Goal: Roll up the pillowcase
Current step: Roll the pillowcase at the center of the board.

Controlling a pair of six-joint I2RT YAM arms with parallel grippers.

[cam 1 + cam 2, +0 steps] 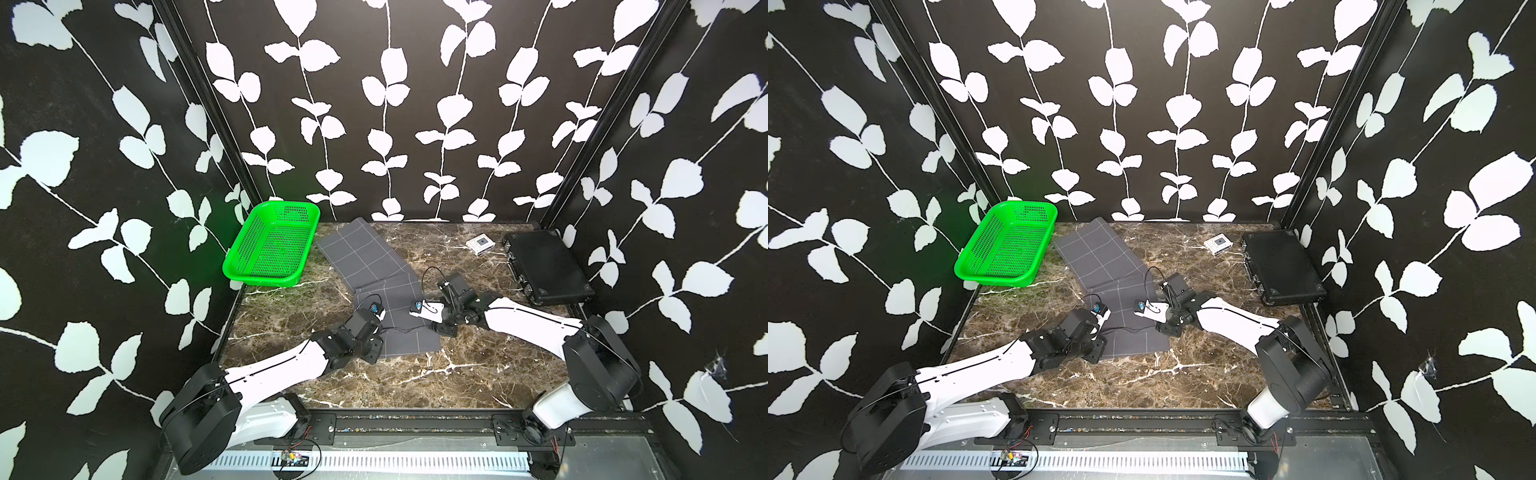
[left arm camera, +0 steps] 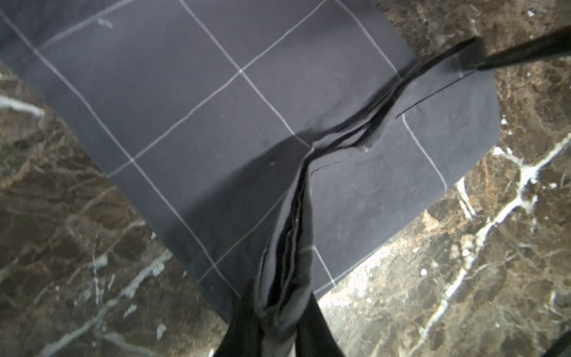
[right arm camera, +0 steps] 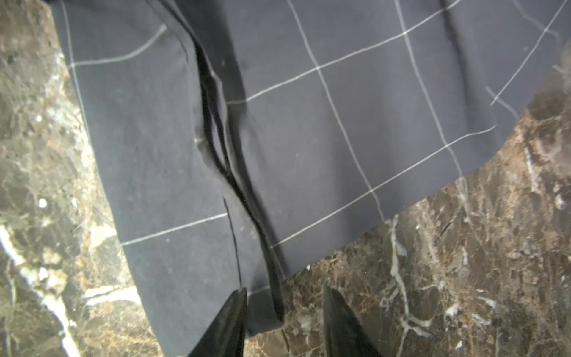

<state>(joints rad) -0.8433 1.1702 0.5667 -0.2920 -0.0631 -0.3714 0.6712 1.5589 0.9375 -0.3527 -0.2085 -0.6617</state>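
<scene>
One pillowcase point(image 1: 376, 266) (grey, white-gridded) lay on marble table point(image 1: 457, 374); left gripper point(image 2: 278, 306) pinched its raised fold, right gripper point(image 3: 285, 290) gaped astride the edge.

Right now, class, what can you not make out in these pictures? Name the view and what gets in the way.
- Print on the small white box: too small in both top views.
- Inside of the black case: hidden by its shut lid, both top views.
- Left tool, inner faces: left wrist view, covered by the bunched pillowcase.
- The pillowcase's near corner: both top views, under the left arm.
</scene>
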